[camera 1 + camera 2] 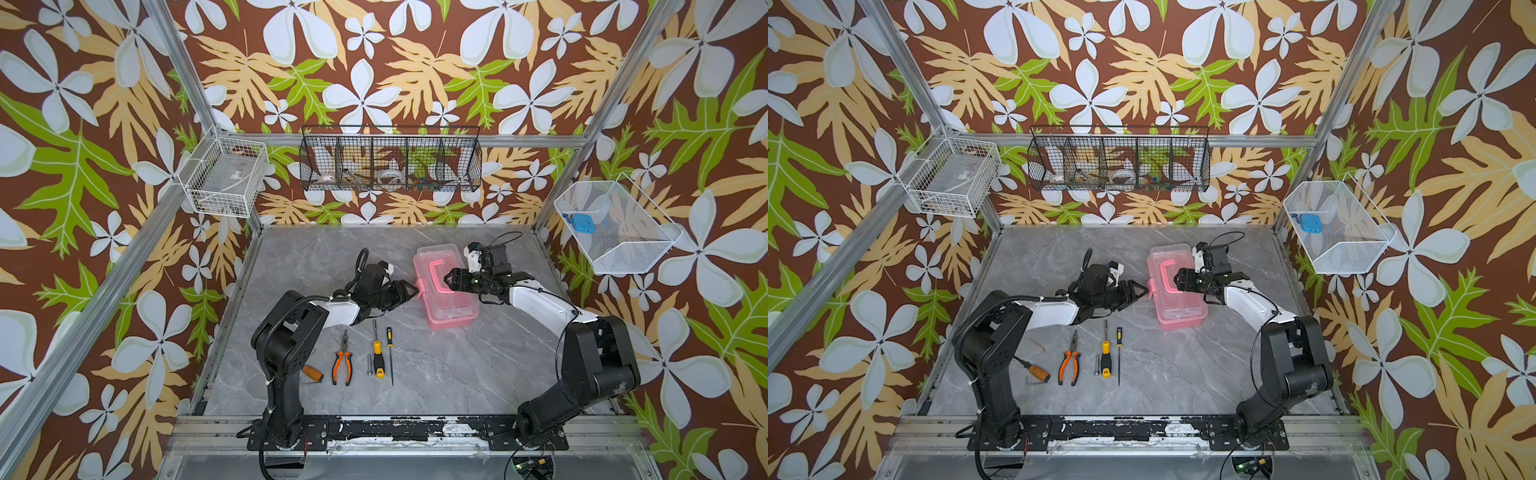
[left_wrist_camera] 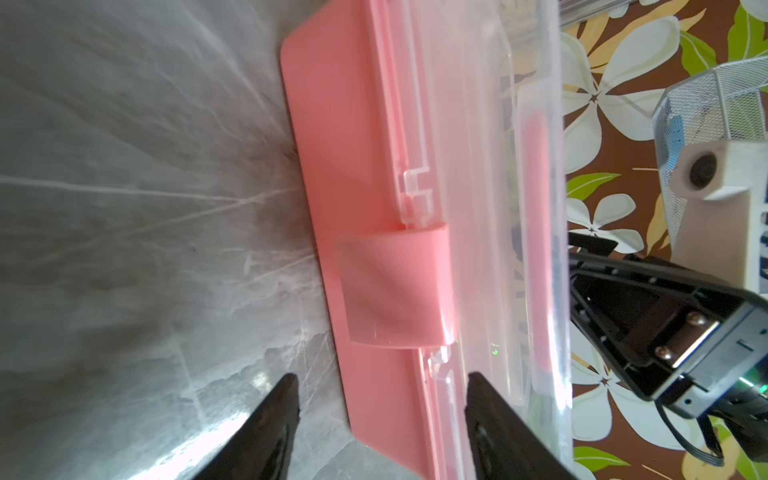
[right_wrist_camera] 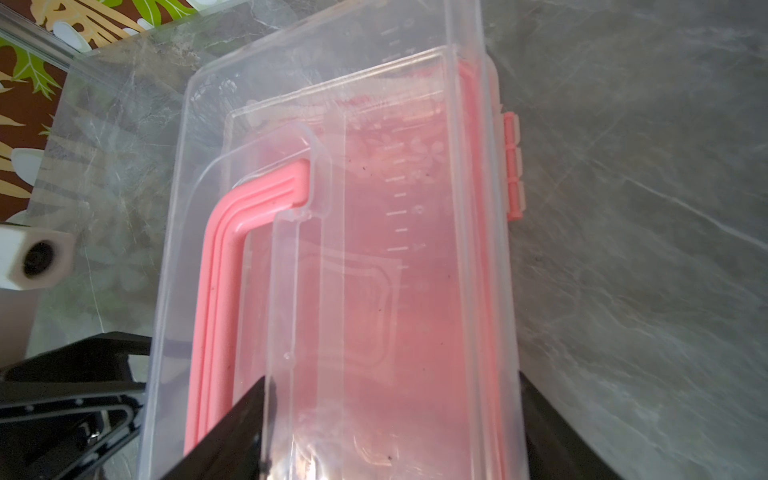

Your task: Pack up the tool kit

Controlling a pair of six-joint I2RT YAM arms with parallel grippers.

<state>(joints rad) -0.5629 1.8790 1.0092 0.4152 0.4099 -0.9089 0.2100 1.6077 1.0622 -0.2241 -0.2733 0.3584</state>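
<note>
Pink case [image 1: 451,309] just beside left tool [image 1: 413,291]

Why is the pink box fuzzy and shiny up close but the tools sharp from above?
Left wrist view: the pink case sits so near the lens that its latch smears, and white glare hits the table. Right wrist view: the clear lid is hazy with reflections. In both top views: pliers look crisp, evenly lit.

One pink case [image 3: 440,299] with clear lid [image 3: 257,104]; pink handle [image 3: 216,270] lay flat in the lid's recess; pink ribbed tab [image 3: 513,166] on one long edge. Stood on grey marbled table [image 3: 644,249]. Also the right gripper [image 3: 390,378], fingers spread: one over the lid, one outside its edge.
</note>
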